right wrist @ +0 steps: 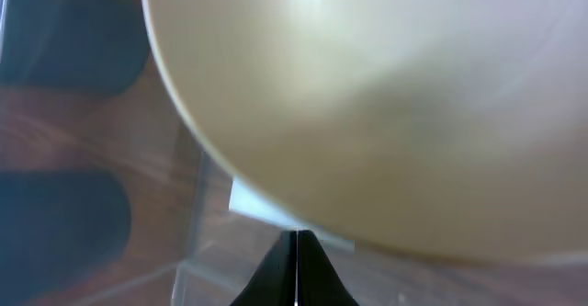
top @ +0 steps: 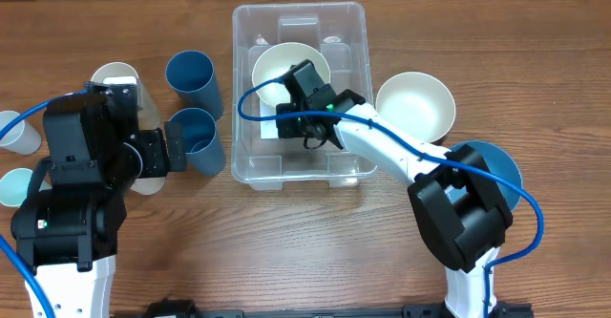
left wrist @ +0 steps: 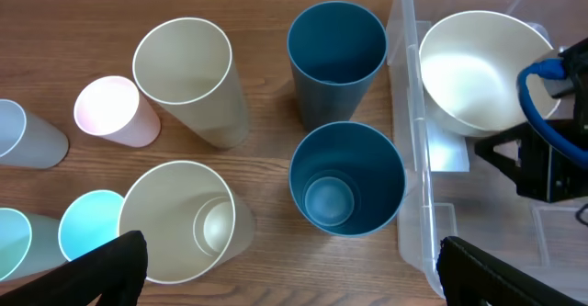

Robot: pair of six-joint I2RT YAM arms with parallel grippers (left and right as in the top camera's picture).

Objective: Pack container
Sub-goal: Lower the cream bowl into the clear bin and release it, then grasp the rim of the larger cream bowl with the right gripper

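Bowl [top: 282, 70] rim free, just beyond closed right fingers [right wrist: 276, 283]; left fingers [left wrist: 115, 269] cropped, spread.

Clear container [top: 355, 31], cream bowl [top: 277, 65], dark blue cup [top: 194, 79], pink cup [left wrist: 112, 111], brown table [top: 286, 251]

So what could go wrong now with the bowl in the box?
1. The cream bowl looks tilted inside the container, and the right hand is closed right at its edge. It might slip or tip over.
2. The blue cable loops close to the bowl and could catch on it.
3. The blue cup stands close beside the container's wall, so a bump might knock it over.
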